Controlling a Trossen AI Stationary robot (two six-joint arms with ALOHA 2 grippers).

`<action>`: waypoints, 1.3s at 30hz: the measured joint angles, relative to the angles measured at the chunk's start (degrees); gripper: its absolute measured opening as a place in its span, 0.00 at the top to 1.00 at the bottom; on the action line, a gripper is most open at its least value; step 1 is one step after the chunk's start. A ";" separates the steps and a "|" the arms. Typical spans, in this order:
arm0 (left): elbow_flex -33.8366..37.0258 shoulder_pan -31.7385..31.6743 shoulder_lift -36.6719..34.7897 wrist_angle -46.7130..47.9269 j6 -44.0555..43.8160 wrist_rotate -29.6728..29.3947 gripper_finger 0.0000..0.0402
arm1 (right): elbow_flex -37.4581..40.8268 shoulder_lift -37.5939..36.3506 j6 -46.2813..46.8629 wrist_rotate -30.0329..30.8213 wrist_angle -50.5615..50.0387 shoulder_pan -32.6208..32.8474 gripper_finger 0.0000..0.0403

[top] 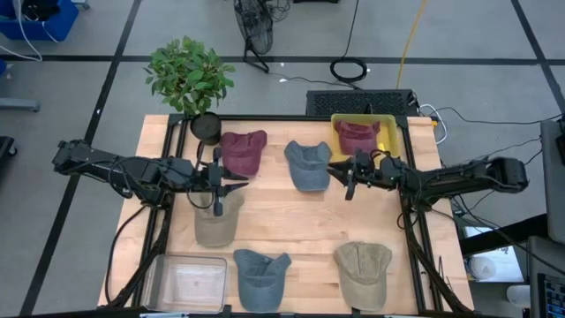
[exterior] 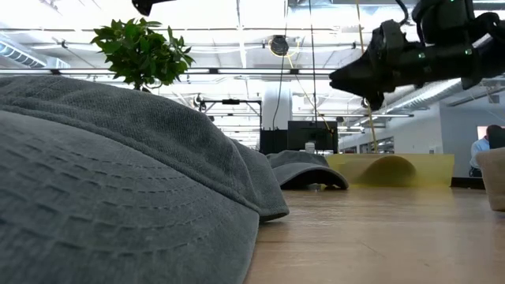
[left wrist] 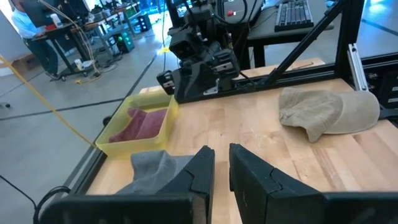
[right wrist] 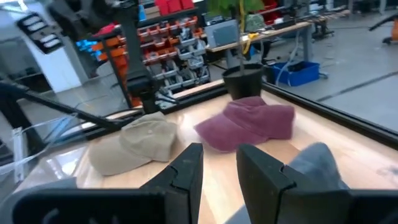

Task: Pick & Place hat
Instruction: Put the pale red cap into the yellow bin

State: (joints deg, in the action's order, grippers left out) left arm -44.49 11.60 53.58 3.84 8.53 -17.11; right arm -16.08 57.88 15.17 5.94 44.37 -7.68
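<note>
The tan hat [top: 216, 225] on the left half of the table [top: 300, 221] is judged the likeliest one to be picked, since the left gripper [top: 219, 201] is seen directly above its far end. Its long axis appears to run from far to near, so the crown lies just nearward of the fingers and below them. The left gripper's fingers [left wrist: 199, 171] are almost pressed together, with only a slim gap and nothing pinched. The hat is made of soft, washed cloth, slumped into a low dome.

A clear bin [top: 163, 287] is placed near and left of the hat, and the left arm is much the nearer to both. A maroon hat [top: 243, 152] lies just far of the tan one, beside a potted plant [top: 190, 75].

The right gripper [top: 350, 181] is held over the right half, just right of a blue-grey hat [top: 307, 166]; its fingers [right wrist: 186, 171] are set a little apart and hold nothing. Another maroon hat [top: 357, 137] is already lying in a yellow bin [top: 388, 121] at the far right. Two more caps, blue-grey [top: 260, 276] and tan [top: 364, 272], are laid along the near edge.
</note>
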 joint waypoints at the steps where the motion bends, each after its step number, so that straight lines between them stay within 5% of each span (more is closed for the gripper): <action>1: 0.00 0.00 -0.01 -0.15 0.16 0.00 0.86 | -0.81 -0.04 -0.48 0.07 -0.87 0.47 0.79; 9: 0.00 0.00 -0.02 -0.97 0.36 -0.01 0.86 | -5.73 0.61 -3.97 3.10 -11.66 3.29 0.79; 39: 0.00 -1.55 0.22 -0.58 -2.70 2.36 0.86 | -5.84 5.91 -6.48 2.81 -4.01 6.53 0.79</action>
State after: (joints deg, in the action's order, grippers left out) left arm -44.49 10.04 53.80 3.27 5.83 -14.75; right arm -21.91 63.79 8.69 8.75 40.36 -1.15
